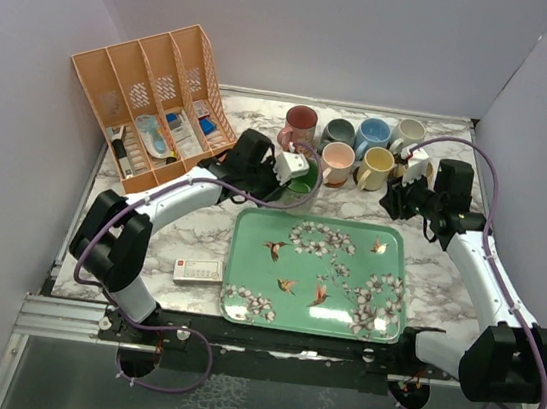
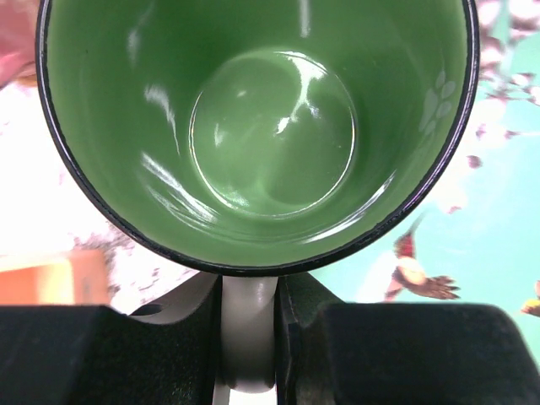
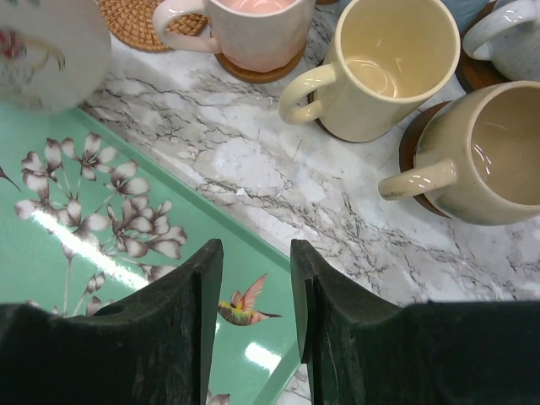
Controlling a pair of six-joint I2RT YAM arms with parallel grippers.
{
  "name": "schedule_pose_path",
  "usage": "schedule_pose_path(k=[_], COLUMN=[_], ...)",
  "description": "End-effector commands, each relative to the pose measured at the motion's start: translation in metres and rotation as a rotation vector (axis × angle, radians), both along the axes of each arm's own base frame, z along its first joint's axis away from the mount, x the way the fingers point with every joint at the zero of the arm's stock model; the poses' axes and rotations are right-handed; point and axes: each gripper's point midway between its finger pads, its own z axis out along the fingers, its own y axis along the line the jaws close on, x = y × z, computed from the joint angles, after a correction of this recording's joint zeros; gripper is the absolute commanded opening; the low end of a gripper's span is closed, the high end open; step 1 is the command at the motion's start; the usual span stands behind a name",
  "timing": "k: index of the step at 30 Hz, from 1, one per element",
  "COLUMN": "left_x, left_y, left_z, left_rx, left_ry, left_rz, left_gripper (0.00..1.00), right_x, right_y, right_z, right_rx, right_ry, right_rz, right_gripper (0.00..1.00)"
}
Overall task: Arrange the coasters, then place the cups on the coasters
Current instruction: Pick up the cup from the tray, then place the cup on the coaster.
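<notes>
Mugs cluster at the far side of the marble table (image 1: 190,229) in the overhead view. A dark red mug (image 1: 300,123), a grey mug (image 1: 339,133), a blue mug (image 1: 373,135) and a cream mug (image 1: 407,133) form the back row. A pink mug (image 1: 338,160) and a yellow mug (image 1: 377,165) stand just in front. The left gripper (image 1: 293,170) holds the green mug (image 1: 298,194) at the far left corner of the green floral tray (image 1: 254,273), just beside the pink mug. The right gripper (image 1: 407,185) hovers near the yellow mug, by the tray's far right corner. An orange file rack (image 1: 151,98) stands at the far left, and a small white box (image 1: 197,271) lies left of the tray.

From the left wrist, the black fingers (image 2: 84,354) are clenched on the green mug's pale handle. Its glossy inside fills the picture, with marble and tray beneath. Whether it rests on anything I cannot tell.

From the right wrist, the fingers (image 3: 190,337) stand parted with nothing between them, above the tray's rim. Ahead, the pink mug, the yellow mug and a tan mug (image 3: 498,152) each sit on a brown coaster (image 3: 257,69). A woven coaster (image 3: 135,21) lies bare left of the pink mug.
</notes>
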Motion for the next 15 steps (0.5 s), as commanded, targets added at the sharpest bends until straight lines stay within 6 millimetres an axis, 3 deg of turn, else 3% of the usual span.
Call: schedule_pose_path(k=[1, 7, 15], left_x=[0.057, 0.084, 0.105], left_y=[0.003, 0.013, 0.007], left_z=[0.076, 0.071, 0.065], left_rx=[-0.161, -0.185, -0.195], left_ry=[-0.243, -0.248, -0.213], left_rz=[0.117, 0.214, 0.280], left_gripper=[0.00, 0.00, 0.00], right_x=[0.006, 0.006, 0.007], right_y=[-0.007, -0.009, -0.012], right_z=[0.006, 0.007, 0.003], right_rx=[-0.020, -0.027, -0.038], right_ry=[-0.044, -0.050, -0.049], right_rz=[-0.020, -0.025, -0.033], right_gripper=[0.38, 0.38, 0.38])
